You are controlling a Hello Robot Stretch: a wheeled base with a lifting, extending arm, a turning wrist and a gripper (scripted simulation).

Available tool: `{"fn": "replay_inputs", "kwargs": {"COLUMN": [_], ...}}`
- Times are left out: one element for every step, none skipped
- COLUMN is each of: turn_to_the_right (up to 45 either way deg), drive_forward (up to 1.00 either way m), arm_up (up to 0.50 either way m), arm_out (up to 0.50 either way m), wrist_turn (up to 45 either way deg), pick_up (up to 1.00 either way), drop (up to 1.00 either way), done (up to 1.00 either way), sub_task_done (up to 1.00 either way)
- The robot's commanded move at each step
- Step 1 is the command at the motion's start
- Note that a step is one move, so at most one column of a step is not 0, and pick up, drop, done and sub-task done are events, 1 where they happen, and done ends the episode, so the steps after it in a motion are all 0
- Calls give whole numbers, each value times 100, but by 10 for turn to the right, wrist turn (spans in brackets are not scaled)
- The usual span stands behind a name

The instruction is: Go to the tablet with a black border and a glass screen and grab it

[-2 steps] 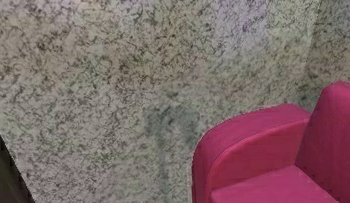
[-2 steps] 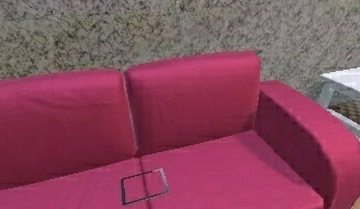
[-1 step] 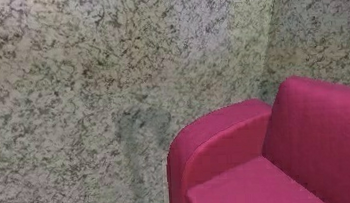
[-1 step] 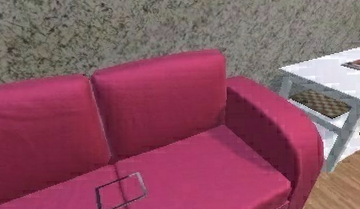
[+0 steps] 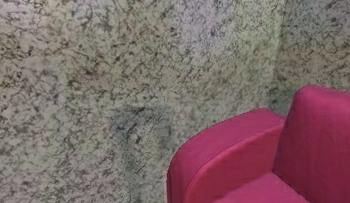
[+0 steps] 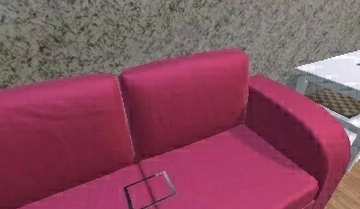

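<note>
A flat rectangular tablet (image 6: 151, 192) with a thin black edge lies on the seat of a magenta sofa (image 6: 188, 102) in the arm side view, low and just left of the middle. Its face takes on the seat's colour, but the black border shows plainly. The sofa's end and armrest (image 5: 256, 150) appear again at the forward view's lower right.
A speckled stone-patterned wall (image 5: 102, 83) stands close ahead in the forward view and runs behind the sofa. At the arm side view's right, past the sofa's armrest (image 6: 304, 128), stands a white table (image 6: 337, 72) with a lower shelf. A strip of wooden floor (image 6: 356, 191) lies below it.
</note>
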Motion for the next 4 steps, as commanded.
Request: {"fn": "replay_inputs", "kwargs": {"turn_to_the_right": [0, 0, 0, 0], "drive_forward": [0, 0, 0, 0], "arm_up": [50, 10, 0, 0], "arm_out": [0, 0, 42, 0], "wrist_turn": [0, 0, 0, 450], "pick_up": [0, 0, 0, 0], "drop": [0, 0, 0, 0], "done": [0, 0, 0, 0], "sub_task_done": [0, 0, 0, 0]}}
